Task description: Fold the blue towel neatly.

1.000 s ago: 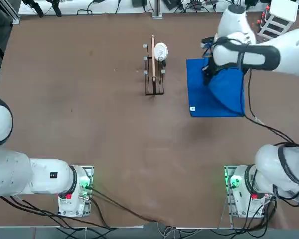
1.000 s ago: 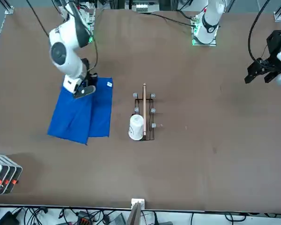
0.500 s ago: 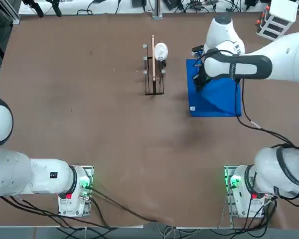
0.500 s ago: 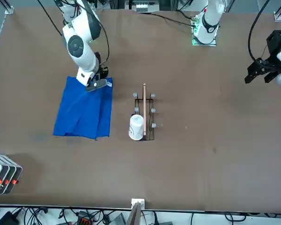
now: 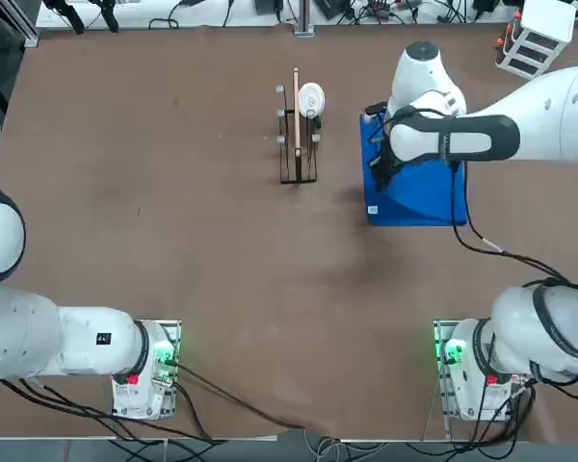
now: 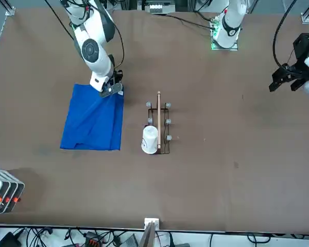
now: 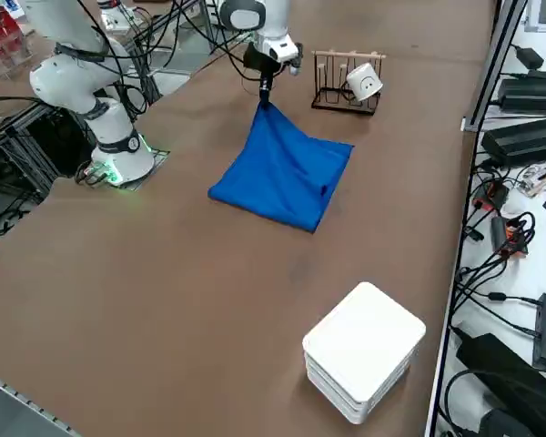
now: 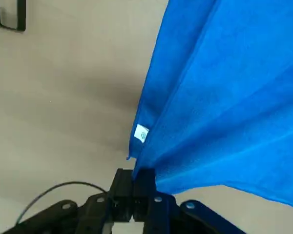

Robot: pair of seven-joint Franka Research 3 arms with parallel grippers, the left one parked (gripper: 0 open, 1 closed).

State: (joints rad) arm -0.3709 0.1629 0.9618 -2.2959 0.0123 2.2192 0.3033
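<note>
Right end effector: narrow, pinching a gathered corner of the blue towel. Position: to the robot's right of the wire rack, apart from it. Right arm reaches in above the cloth and hides part of it in the top view.

Blue towel: on the robot's right of the rack, separate from it. Pinched corner is drawn up to the fingertips; the rest slopes down and spreads over the brown worktop. Overlapping layers seen in the wrist view, with a long edge crossing the cloth and soft creases fanning out from the grip. Small white tag shows near the pinched corner, on the strip of cloth beside that edge, just beside the fingertips.

Rack (landmark): dark wire frame standing on the worktop, pale rod running along its length. White cup seated on the rack, toward its end farther from the arm bases and on the side facing the towel.

White stacked item: well apart from the rack, on the robot's right and farther out than the towel; flat, rounded-corner top. Cables and black boxes lie past the worktop edge, on the rack's side away from the arm bases.
</note>
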